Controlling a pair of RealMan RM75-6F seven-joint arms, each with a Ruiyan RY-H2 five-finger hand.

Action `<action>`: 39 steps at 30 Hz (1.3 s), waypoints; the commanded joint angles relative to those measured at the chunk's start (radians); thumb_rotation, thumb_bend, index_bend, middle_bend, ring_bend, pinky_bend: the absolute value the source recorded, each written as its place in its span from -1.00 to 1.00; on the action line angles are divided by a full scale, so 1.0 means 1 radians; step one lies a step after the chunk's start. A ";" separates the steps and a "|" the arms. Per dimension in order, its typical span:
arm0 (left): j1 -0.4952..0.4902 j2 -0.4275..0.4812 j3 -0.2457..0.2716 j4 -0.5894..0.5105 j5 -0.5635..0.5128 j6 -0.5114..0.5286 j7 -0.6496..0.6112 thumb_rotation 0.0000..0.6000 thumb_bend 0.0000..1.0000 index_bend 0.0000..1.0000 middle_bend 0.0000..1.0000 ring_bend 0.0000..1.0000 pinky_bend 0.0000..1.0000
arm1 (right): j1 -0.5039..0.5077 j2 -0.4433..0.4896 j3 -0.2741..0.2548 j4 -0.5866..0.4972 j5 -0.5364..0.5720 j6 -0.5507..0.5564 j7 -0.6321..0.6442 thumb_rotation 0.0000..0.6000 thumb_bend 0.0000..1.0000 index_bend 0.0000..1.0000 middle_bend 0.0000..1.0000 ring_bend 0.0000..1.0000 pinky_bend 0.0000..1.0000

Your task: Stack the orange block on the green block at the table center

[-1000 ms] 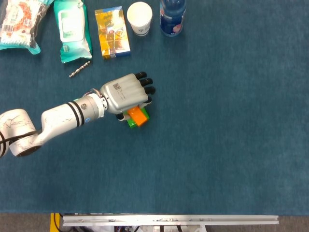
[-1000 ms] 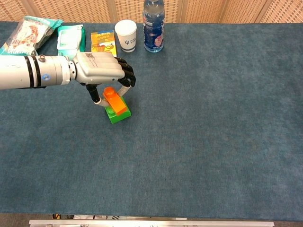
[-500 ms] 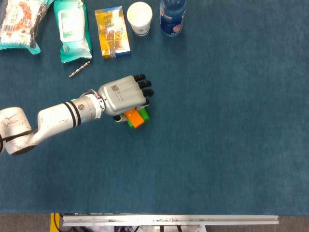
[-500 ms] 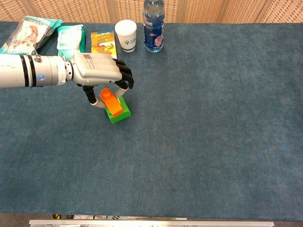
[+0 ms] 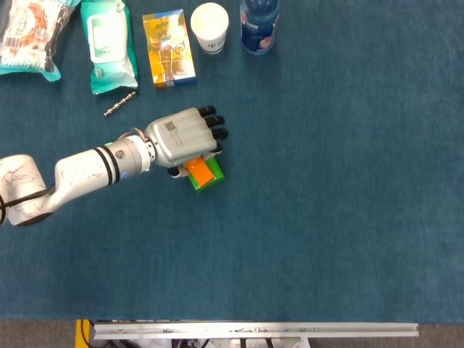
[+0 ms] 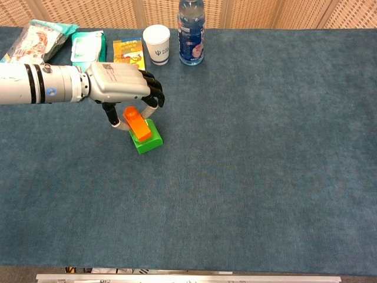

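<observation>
We see the left hand [image 6: 121, 85] above the blue surface [image 6: 265, 147], its fingers [image 6: 154, 94] curled down and pinching the orange block [image 6: 136, 124]. The orange block is tilted, its lower end over the green block [image 6: 147, 139], which lies flat on the surface left of centre. The head view shows the orange block [image 5: 199, 170] partly hidden under the hand [image 5: 181, 138].

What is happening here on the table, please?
The robot's left hand holds the orange block and has it over the green block on the blue table. The orange block looks tilted and sits toward one end of the green one, so it is not squarely seated yet. The right hand is not visible.
</observation>
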 commanded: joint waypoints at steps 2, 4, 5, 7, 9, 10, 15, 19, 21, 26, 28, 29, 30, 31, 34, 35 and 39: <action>-0.004 -0.002 0.003 -0.003 0.003 0.004 -0.006 1.00 -0.54 0.05 -0.52 -0.71 -0.73 | -0.001 0.000 0.001 -0.001 0.001 0.002 -0.002 1.00 -0.78 -1.00 -0.63 -0.77 -0.53; -0.005 -0.001 0.003 -0.009 0.004 0.006 -0.007 1.00 -0.54 0.05 -0.52 -0.71 -0.73 | -0.002 0.001 0.002 -0.002 0.002 0.003 -0.002 1.00 -0.78 -1.00 -0.63 -0.77 -0.53; -0.006 -0.002 0.004 -0.010 0.003 0.006 -0.008 1.00 -0.54 0.05 -0.52 -0.71 -0.73 | -0.003 0.002 0.002 -0.003 0.002 0.003 -0.002 1.00 -0.78 -1.00 -0.63 -0.77 -0.53; -0.009 -0.003 0.004 -0.011 0.000 0.001 -0.007 1.00 -0.54 0.05 -0.52 -0.71 -0.73 | -0.004 0.003 0.002 -0.003 0.002 0.004 -0.002 1.00 -0.78 -1.00 -0.63 -0.77 -0.53; -0.012 -0.005 0.003 -0.009 -0.003 -0.003 -0.006 1.00 -0.54 0.05 -0.52 -0.71 -0.73 | -0.005 0.004 0.002 -0.002 0.002 0.005 -0.001 1.00 -0.78 -1.00 -0.63 -0.77 -0.53; -0.013 -0.007 0.003 -0.008 -0.005 -0.005 -0.006 1.00 -0.54 0.04 -0.52 -0.71 -0.73 | -0.007 0.005 0.002 -0.002 0.002 0.006 0.000 1.00 -0.78 -1.00 -0.63 -0.77 -0.53; -0.014 -0.011 0.003 0.001 -0.010 -0.003 -0.012 1.00 -0.54 0.04 -0.52 -0.71 -0.73 | -0.011 0.007 0.002 0.000 0.003 0.008 0.004 1.00 -0.78 -1.00 -0.63 -0.77 -0.53; -0.017 -0.008 0.002 0.004 -0.015 -0.004 -0.016 1.00 -0.53 0.03 -0.52 -0.71 -0.73 | -0.011 0.005 0.002 0.001 0.002 0.006 0.005 1.00 -0.78 -1.00 -0.63 -0.77 -0.53; -0.017 -0.006 0.002 0.005 -0.015 -0.002 -0.018 1.00 -0.53 0.03 -0.52 -0.71 -0.73 | -0.010 0.005 0.003 0.001 0.003 0.005 0.004 1.00 -0.78 -1.00 -0.63 -0.77 -0.53; -0.018 -0.007 0.005 0.015 -0.018 -0.002 -0.024 1.00 -0.54 0.03 -0.52 -0.71 -0.73 | -0.010 0.005 0.005 -0.001 0.004 0.005 0.002 1.00 -0.78 -1.00 -0.63 -0.77 -0.53; -0.017 -0.010 0.005 0.021 -0.020 -0.002 -0.026 1.00 -0.54 0.03 -0.52 -0.71 -0.73 | -0.011 0.005 0.005 -0.002 0.005 0.005 0.001 1.00 -0.78 -1.00 -0.62 -0.77 -0.53; -0.017 -0.010 0.005 0.022 -0.020 -0.001 -0.027 1.00 -0.54 0.03 -0.52 -0.71 -0.73 | -0.011 0.006 0.005 -0.002 0.005 0.005 0.001 1.00 -0.78 -1.00 -0.62 -0.77 -0.53; -0.016 -0.011 0.006 0.022 -0.020 0.002 -0.029 1.00 -0.54 0.03 -0.52 -0.71 -0.73 | -0.011 0.006 0.005 -0.003 0.006 0.006 0.001 1.00 -0.78 -1.00 -0.62 -0.77 -0.53; -0.016 -0.010 0.006 0.021 -0.020 0.005 -0.032 1.00 -0.54 0.03 -0.52 -0.71 -0.73 | -0.012 0.006 0.006 -0.003 0.006 0.007 0.000 1.00 -0.78 -1.00 -0.62 -0.77 -0.53; -0.017 -0.006 0.009 0.014 -0.016 0.010 -0.037 1.00 -0.54 0.03 -0.52 -0.71 -0.73 | -0.013 0.007 0.007 -0.004 0.007 0.008 0.001 1.00 -0.78 -1.00 -0.62 -0.77 -0.53; -0.017 -0.005 0.011 0.013 -0.014 0.010 -0.037 1.00 -0.53 0.03 -0.52 -0.71 -0.73 | -0.013 0.007 0.007 -0.004 0.006 0.008 0.001 1.00 -0.78 -1.00 -0.62 -0.77 -0.53; -0.019 -0.001 0.018 0.010 -0.003 0.015 -0.039 1.00 -0.54 0.03 -0.52 -0.71 -0.73 | -0.014 0.008 0.007 -0.007 0.006 0.010 -0.001 1.00 -0.78 -1.00 -0.62 -0.77 -0.53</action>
